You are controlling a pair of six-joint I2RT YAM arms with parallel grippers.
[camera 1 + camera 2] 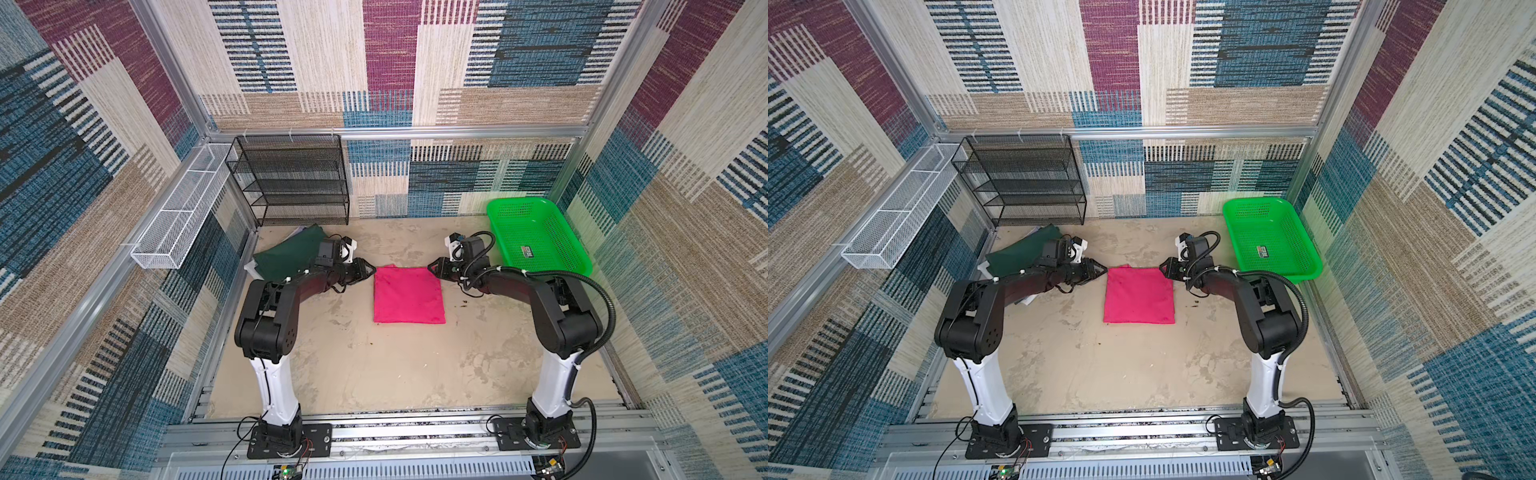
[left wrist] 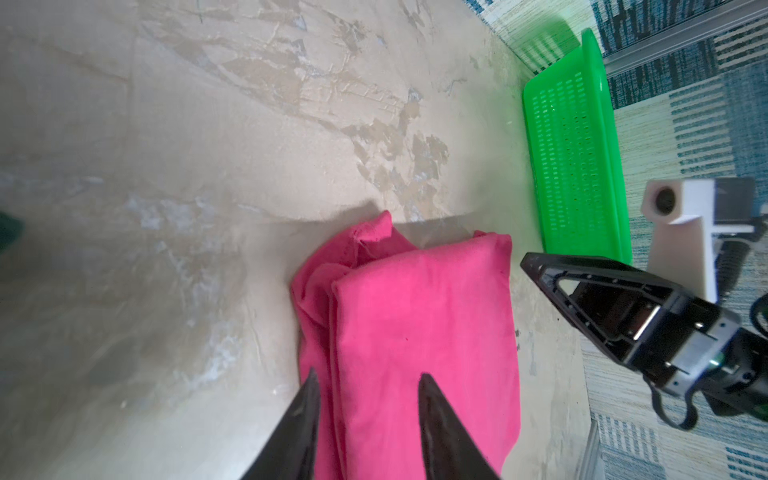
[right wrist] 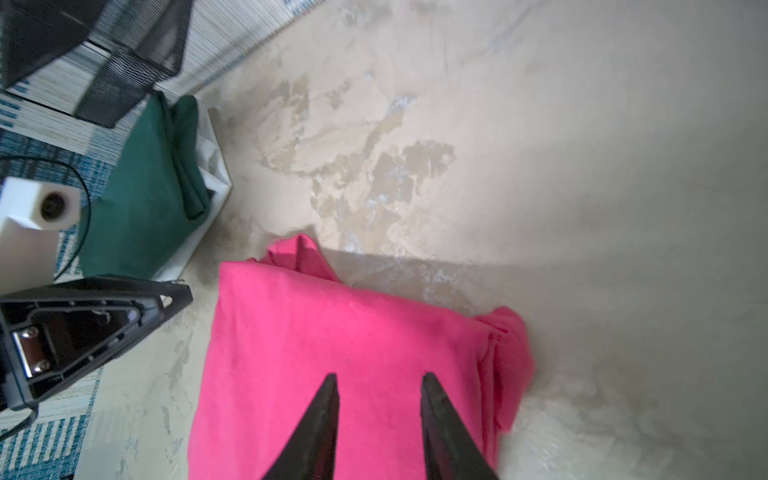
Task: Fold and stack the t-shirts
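The pink t-shirt (image 1: 408, 296) lies folded in a neat square on the table, right between the 2 grippers. The left gripper (image 2: 368, 376) and the right gripper (image 3: 378, 376) each sit at 1 far corner. I think that is because a fold needs both corners moved together. Both have their fingers apart and hold nothing, so the cloth rests by itself. Just behind the left gripper, the dark green t-shirt (image 1: 286, 253) lies on a white t-shirt (image 3: 216, 166). That looks like the stack, and the pink one likely goes there next.
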